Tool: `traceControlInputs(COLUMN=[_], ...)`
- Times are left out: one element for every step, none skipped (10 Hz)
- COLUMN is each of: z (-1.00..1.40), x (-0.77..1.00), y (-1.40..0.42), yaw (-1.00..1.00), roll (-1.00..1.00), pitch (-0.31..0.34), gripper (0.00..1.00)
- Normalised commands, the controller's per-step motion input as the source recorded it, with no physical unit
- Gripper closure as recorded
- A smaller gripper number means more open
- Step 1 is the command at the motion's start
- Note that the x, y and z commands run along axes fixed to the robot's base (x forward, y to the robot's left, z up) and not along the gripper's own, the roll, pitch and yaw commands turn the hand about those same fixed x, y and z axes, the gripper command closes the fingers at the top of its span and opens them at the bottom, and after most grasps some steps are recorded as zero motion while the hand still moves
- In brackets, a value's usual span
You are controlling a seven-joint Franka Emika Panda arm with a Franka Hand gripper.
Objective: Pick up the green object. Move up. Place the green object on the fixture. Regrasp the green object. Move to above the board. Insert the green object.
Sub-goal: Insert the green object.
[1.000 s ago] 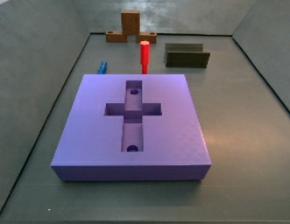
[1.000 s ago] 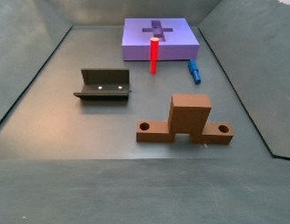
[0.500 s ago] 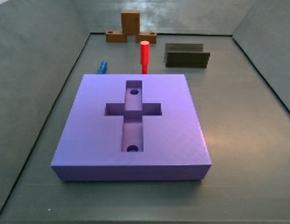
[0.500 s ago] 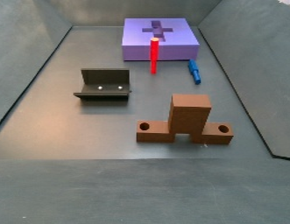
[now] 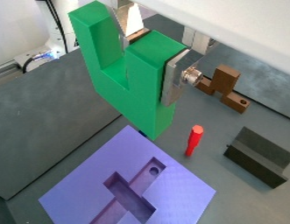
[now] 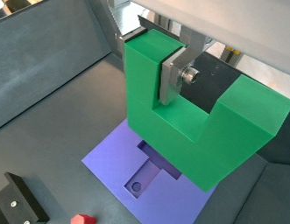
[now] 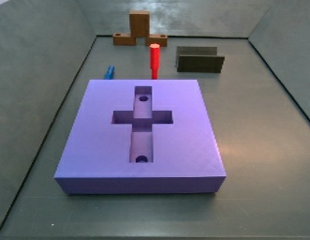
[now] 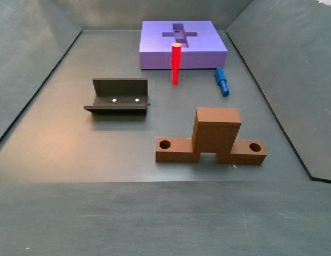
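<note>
- Bright green U-shaped blocky piece [image 5: 133, 74], clamped by one leg between the fingers of the two-finger gripper [image 5: 155, 59]; seen in both wrist views only, well above the counter, notch plainly visible [image 6: 194, 122].
- One flat silver finger plate [image 5: 175, 80] pressed against the side of a green leg; the matching plate [image 6: 171, 77] likewise tight on green in a wrist view. Fingers closed on the green piece.
- Large purple-blue rectangular slab with a cross-shaped recess [image 5: 130, 188] lying on the counter under the held piece in both wrist views [image 6: 135, 160]; in both side views, flat on the dark grey counter [image 7: 263, 141], recess and two small round holes showing [image 7: 142, 128] [image 8: 183, 40].
- Thin red upright peg [image 7: 155, 60] standing just beside the slab's edge, between the slab and the other pieces [image 8: 176, 58] [image 5: 194, 141].
- Dark olive-black low holder with raised sides [image 8: 118, 97] on the counter, apart from the slab [image 7: 199, 60] [image 5: 255, 155].
- Brown wooden upright piece with two holed side lugs [image 8: 215, 137] near the holder [image 7: 140, 31] [image 5: 221, 86].
- Small blue piece [image 8: 221, 81] lying on the counter beside the slab [image 7: 110, 71].
- Neither gripper nor green piece visible in either side view.
</note>
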Motion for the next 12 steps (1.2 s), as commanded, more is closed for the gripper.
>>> traceControlInputs(z=[-0.44,-0.72,-0.71,-0.79,-1.0,-1.0,-1.0,-0.98,-0.79,-0.65,-0.61,-0.47], x=[0.07,0.35,0.32,0.3,0.31,0.24,0.13,0.0,-0.29,-0.35,-0.37,-0.32], y=[-0.25,-0.35,-0.36,-0.29,-0.1,-0.05,-0.03,-0.02,-0.01,-0.03,0.0,0.0], yaw=[0.0,0.05,0.0,0.0,0.0,0.0,0.04,0.11,0.26,0.25,0.19,0.2], roll=[-0.1,-0.16,-0.16,-0.14,-0.02,0.01,0.01,0.02,0.0,-0.02,-0.05,-0.13], pitch=[-0.101,-0.067,-0.09,-0.109,-0.1,-0.049,-0.076,-0.134,-0.211,-0.259,-0.27,-0.287], gripper=[1.0,1.0,1.0,1.0,1.0,1.0,1.0,1.0,1.0,1.0,1.0,1.0])
